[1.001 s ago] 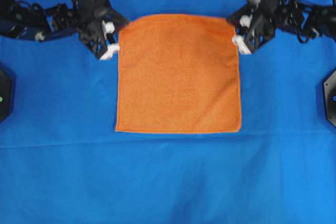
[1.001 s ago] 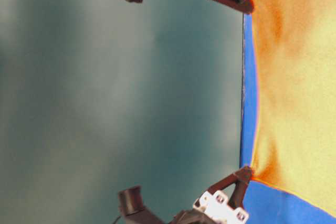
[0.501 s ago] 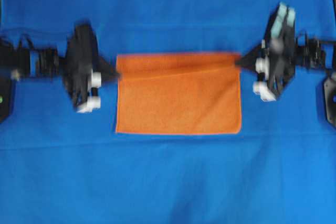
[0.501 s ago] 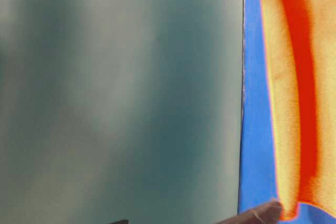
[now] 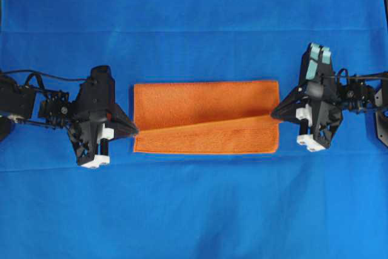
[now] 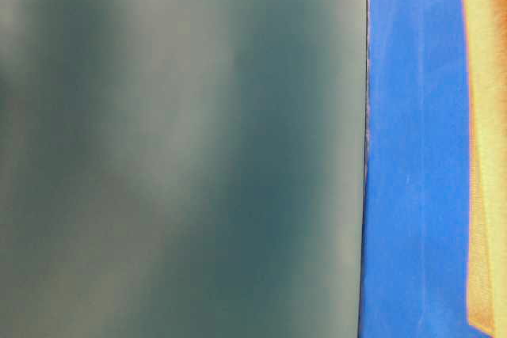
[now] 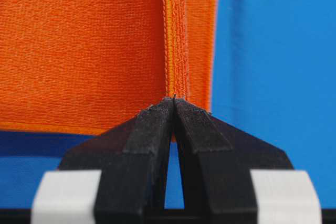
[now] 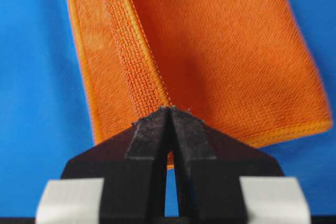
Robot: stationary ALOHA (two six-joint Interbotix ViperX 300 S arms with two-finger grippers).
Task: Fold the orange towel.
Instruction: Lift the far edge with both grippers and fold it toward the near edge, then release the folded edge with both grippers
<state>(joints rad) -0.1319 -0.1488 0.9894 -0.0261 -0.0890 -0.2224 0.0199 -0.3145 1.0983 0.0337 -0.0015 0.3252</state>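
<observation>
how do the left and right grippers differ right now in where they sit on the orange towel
The left gripper pinches the orange towel nearer the bottom edge of the overhead view; the right gripper pinches it higher, so the carried edge runs slanted. The strip of lower layer left uncovered is narrow by the left gripper and wide by the right gripper. The right arm shows pale green parts; the left arm shows none. Both are shut on the towel's carried edge.

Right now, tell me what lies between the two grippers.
In the overhead view, only the orange towel spans from the left gripper to the right gripper, each shut on a carried corner, the top layer folded partway over the bottom.
</observation>
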